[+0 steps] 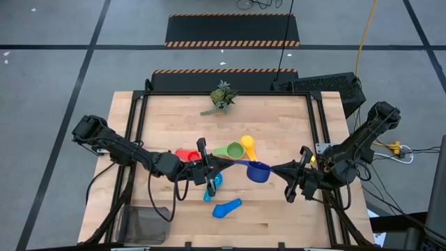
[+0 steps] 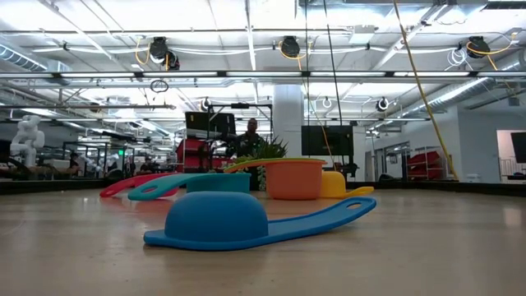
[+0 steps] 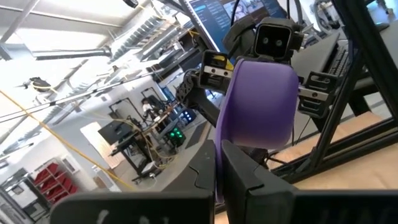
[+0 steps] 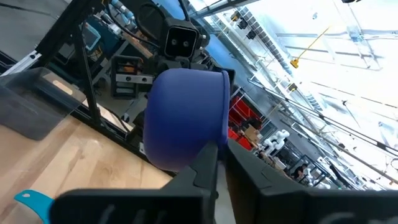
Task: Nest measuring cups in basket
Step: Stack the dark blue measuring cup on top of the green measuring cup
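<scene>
A dark blue measuring cup (image 1: pixel 258 171) hangs in the air over the middle of the table, between my two grippers. My left gripper (image 1: pixel 217 165) comes from the table's left and is shut on the cup's handle. My right gripper (image 1: pixel 277 169) comes from the right and is shut on the cup's bowl (image 4: pixel 183 118). On the table lie the red (image 1: pixel 185 155), green (image 1: pixel 221 150), orange (image 1: pixel 235 150), yellow (image 1: pixel 247 143), light blue (image 1: pixel 214 183) and blue (image 1: pixel 226 208) cups. The basket (image 1: pixel 143 223) stands at the near left corner. My left gripper pinches the cup's thin handle (image 3: pixel 217 177) between its two fingers, near the handle's free end. The fingers come about level from the table's left and lie along the handle. The bowl (image 3: pixel 261 102) stands out beyond the fingertips, clear of the table. My right gripper pinches the bowl's wall at the rim (image 4: pixel 224 134), on the side away from the handle. One finger lies on the outside of the bowl, the other on the hollow side. The fingers come about level from the table's right. The cup is lifted clear.
A small green plant (image 1: pixel 221 97) stands at the table's far edge. The blue cup (image 2: pixel 218 222) lies upside down toward the near edge, with the other cups in a cluster behind it. A dark frame (image 1: pixel 139 118) runs along the table's left and right sides.
</scene>
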